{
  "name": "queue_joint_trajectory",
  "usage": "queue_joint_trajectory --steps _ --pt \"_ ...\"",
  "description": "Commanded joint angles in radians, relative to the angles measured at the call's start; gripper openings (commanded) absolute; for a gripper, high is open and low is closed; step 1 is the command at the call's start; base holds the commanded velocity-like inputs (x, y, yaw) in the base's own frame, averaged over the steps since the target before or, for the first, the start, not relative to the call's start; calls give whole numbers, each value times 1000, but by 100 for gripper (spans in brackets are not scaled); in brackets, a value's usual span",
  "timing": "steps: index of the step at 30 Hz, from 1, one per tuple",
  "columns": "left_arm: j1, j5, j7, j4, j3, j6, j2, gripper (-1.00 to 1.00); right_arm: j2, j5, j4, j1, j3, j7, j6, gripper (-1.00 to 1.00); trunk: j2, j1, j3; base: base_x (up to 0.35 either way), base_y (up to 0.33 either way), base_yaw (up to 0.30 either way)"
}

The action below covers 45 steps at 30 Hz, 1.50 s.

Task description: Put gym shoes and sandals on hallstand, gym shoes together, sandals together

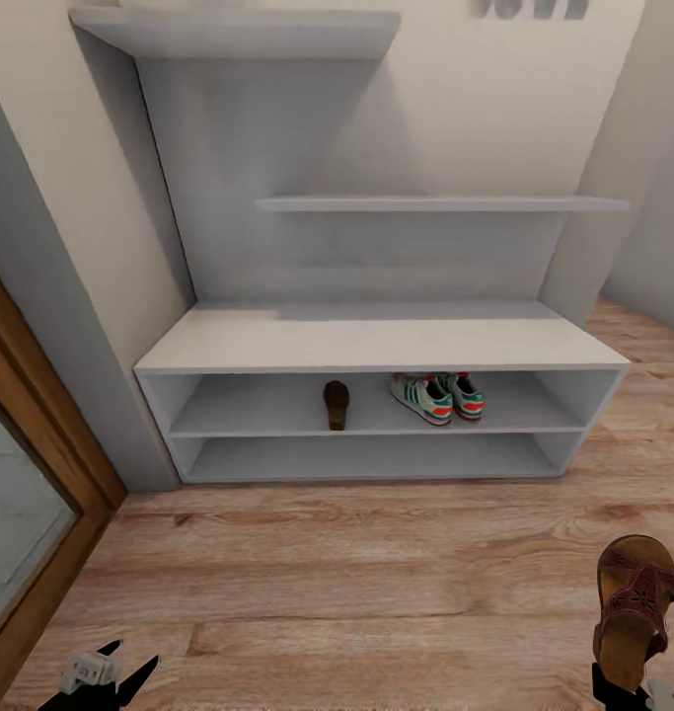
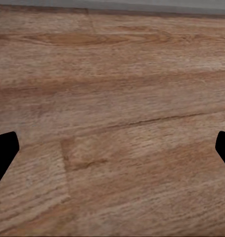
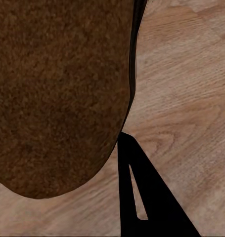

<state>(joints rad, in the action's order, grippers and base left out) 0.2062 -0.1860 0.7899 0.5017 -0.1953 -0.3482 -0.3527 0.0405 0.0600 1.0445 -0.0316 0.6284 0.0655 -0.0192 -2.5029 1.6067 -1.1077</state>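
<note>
Currently, three of four items are stowed: both gym shoes (image 1: 438, 396) sit side by side on the upper shelf of the shoe rack (image 1: 376, 346), with one sandal (image 1: 337, 404) to their left, apart from them. The second sandal (image 1: 633, 607) is clamped in the right gripper (image 1: 628, 681), above the floor (image 1: 356, 573); it needs placing beside its mate. The left gripper (image 1: 105, 676) holds nothing, fingers apart. Flooring is wood plank; walls are cream.
</note>
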Motion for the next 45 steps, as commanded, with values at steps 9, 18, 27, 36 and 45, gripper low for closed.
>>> queue_joint_trajectory --steps 9,18,27,36,45 --pt "1 -6 6 -2 -1 1 1 100 -1 6 2 -1 4 7 -2 -100 0 0 -1 -132 298 0" --pt "1 -4 5 0 7 2 5 100 -1 6 2 -1 3 7 -1 -100 0 0 -1 -79 121 0" --pt "31 -3 237 13 29 59 12 100 -3 6 -22 -1 -5 12 -1 -100 0 0 -1 -3 3 0" --pt "75 -9 373 26 23 138 7 100 -4 25 -53 -9 -292 0 -17 -100 0 0 -1 0 0 0" --pt "87 -8 471 27 22 153 8 100 -84 30 -75 -173 -609 -197 -230 -100 0 0 -1 0 0 0"
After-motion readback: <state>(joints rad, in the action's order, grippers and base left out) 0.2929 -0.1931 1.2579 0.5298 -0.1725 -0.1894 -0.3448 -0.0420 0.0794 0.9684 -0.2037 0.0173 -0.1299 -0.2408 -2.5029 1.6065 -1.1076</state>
